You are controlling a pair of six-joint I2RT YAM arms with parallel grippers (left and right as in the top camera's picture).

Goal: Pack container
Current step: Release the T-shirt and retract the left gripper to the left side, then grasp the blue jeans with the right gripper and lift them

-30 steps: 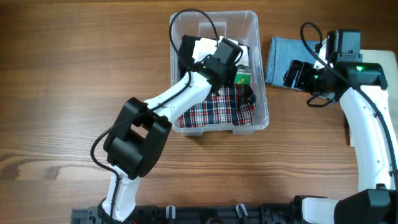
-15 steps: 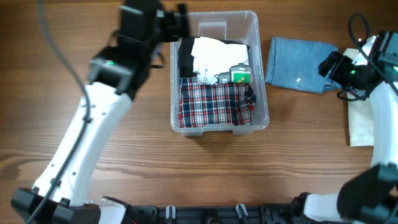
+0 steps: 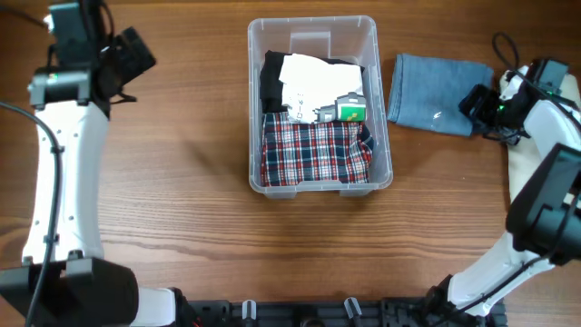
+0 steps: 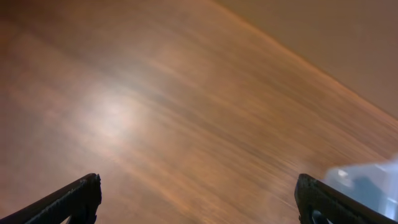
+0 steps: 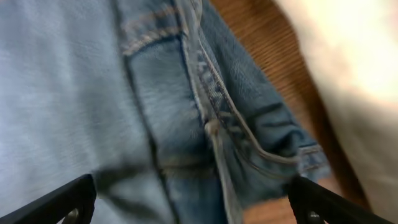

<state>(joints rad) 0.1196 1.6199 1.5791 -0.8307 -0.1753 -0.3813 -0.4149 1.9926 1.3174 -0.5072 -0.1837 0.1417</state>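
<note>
In the container (image 3: 383, 136), a green-labelled packet (image 3: 352, 112), print illegibly small.

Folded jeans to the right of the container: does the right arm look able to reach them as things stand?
Probably yes. The right end effector is open at the right edge of the jeans. Denim fills its wrist view, and nothing lies on top.

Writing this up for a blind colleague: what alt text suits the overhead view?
A clear container on a wooden table holds plaid cloth, a white garment and a green box. Folded jeans lie right of it, the right gripper at their far edge; the left gripper hovers far left.
</note>
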